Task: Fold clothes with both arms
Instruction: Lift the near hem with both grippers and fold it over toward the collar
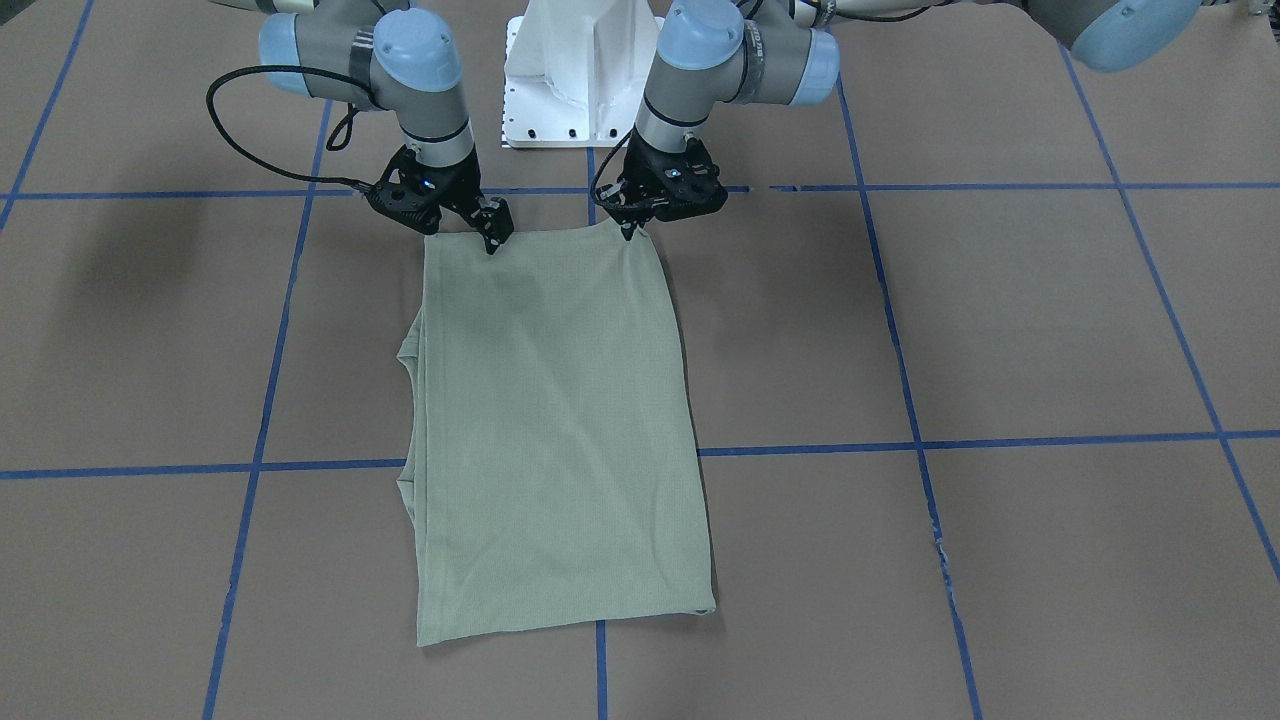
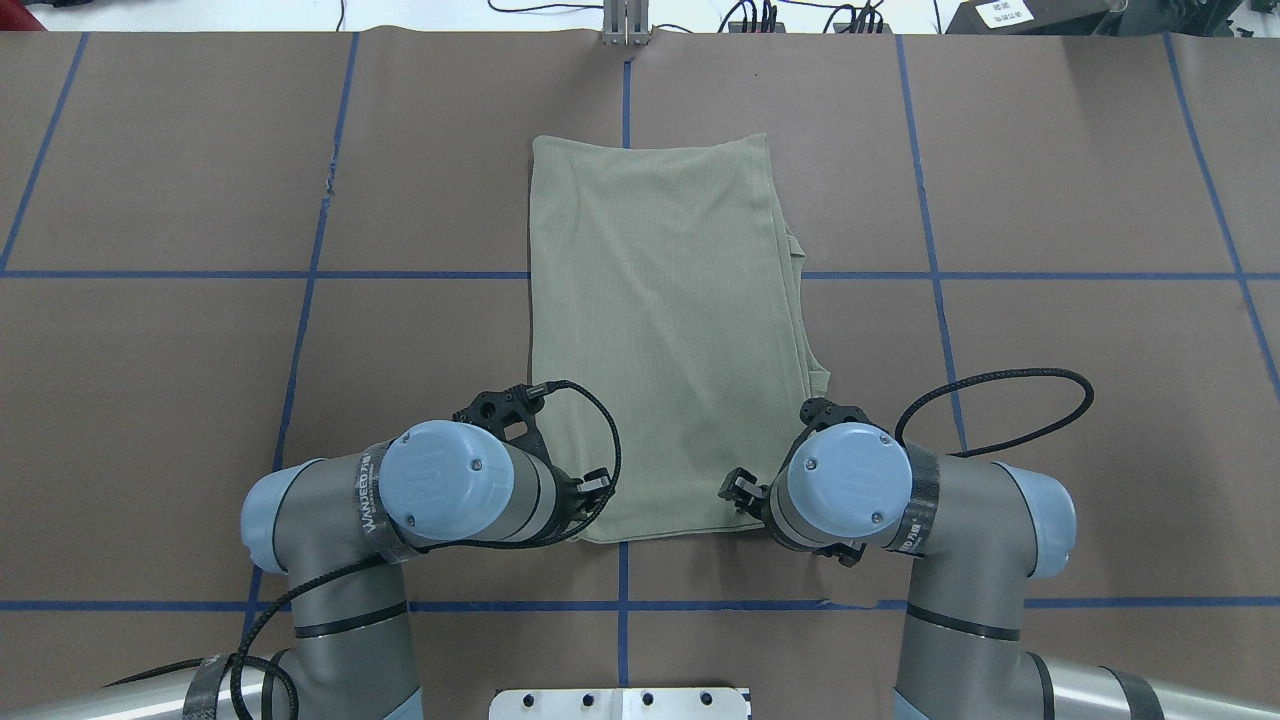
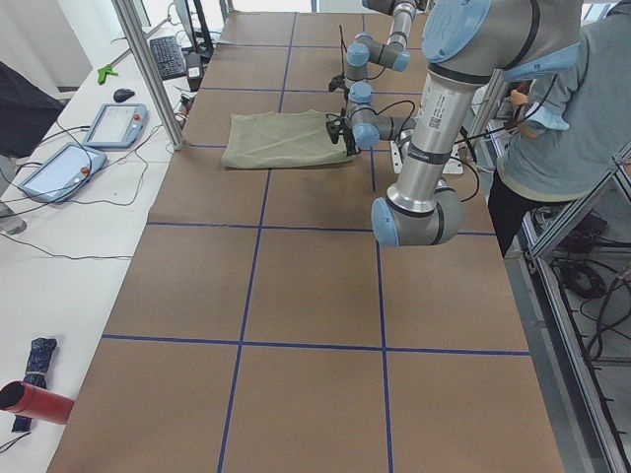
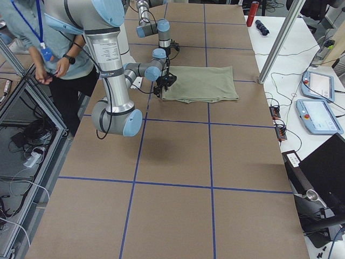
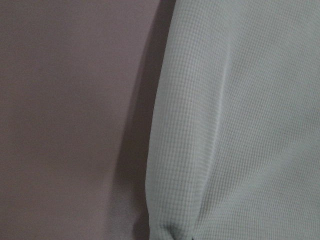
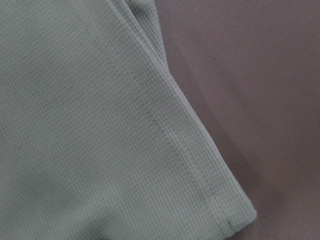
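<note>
Shirt (image 1: 560, 420): pale sage-green, narrow folded rectangle.

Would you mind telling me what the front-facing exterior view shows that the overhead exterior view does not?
Only front-facing: an unobstructed look at the left gripper and right gripper tips at the shirt's robot-side corners. Only overhead: cables beyond the table's far edge. Both: the shirt folded into a long strip, with layers peeking out on the robot's right side.

Overhead and front cameras face oppositely, both sharing the shirt (image 2: 660, 330) (wrist cameras sit close).
</note>
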Motion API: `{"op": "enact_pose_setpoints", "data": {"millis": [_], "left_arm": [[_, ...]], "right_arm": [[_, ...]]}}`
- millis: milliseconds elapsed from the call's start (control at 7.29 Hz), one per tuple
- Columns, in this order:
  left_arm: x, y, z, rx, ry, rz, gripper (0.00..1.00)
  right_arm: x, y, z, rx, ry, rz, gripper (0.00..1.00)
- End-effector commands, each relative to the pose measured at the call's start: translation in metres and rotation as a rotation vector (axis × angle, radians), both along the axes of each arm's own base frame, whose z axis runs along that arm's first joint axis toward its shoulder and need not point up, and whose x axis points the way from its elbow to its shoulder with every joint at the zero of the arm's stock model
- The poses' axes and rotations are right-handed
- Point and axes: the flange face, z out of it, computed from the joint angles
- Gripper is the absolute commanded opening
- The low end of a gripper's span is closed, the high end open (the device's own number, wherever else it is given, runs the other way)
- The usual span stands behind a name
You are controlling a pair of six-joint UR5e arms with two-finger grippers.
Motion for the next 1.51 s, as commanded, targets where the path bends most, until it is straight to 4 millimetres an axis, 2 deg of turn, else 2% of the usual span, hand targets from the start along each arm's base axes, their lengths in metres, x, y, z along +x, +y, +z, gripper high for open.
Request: {"op": "enact_pose_setpoints", "data": {"millis": [0, 137, 274, 411, 548, 960, 1097, 1234, 1371], "left_arm": [[0.000, 0.000, 0.001, 0.000, -0.002, 0.000, 0.00], [0.000, 0.000, 0.003, -0.001, -0.005, 0.000, 0.00], [0.000, 0.000, 0.003, 0.001, -0.005, 0.003, 0.00], [0.000, 0.000, 0.004, 0.001, -0.005, 0.003, 0.00], [0.001, -0.002, 0.004, 0.001, -0.005, 0.000, 0.00], [-0.003, -0.001, -0.002, 0.005, 0.002, -0.001, 0.00], [-0.012, 0.001, -0.005, 0.008, 0.012, -0.001, 0.00], [-0.024, 0.011, -0.015, 0.011, 0.018, 0.007, 0.00], [-0.032, 0.035, -0.026, 0.005, 0.004, 0.040, 0.00]], "right_arm": [[-0.001, -0.001, -0.005, 0.003, -0.009, -0.001, 0.36], [-0.001, -0.002, -0.007, 0.007, -0.011, -0.005, 0.12], [0.000, -0.004, -0.008, 0.006, -0.013, -0.002, 0.01], [0.002, -0.014, -0.022, 0.011, -0.034, 0.011, 0.00], [0.003, -0.018, -0.027, 0.014, -0.041, 0.019, 0.00], [0.003, -0.020, -0.029, 0.010, -0.046, 0.028, 0.00], [0.007, -0.018, -0.030, 0.008, -0.053, 0.026, 0.00], [0.016, -0.010, -0.036, 0.008, -0.069, 0.021, 0.00], [0.032, 0.011, -0.045, 0.006, -0.099, 0.003, 0.00]]}}
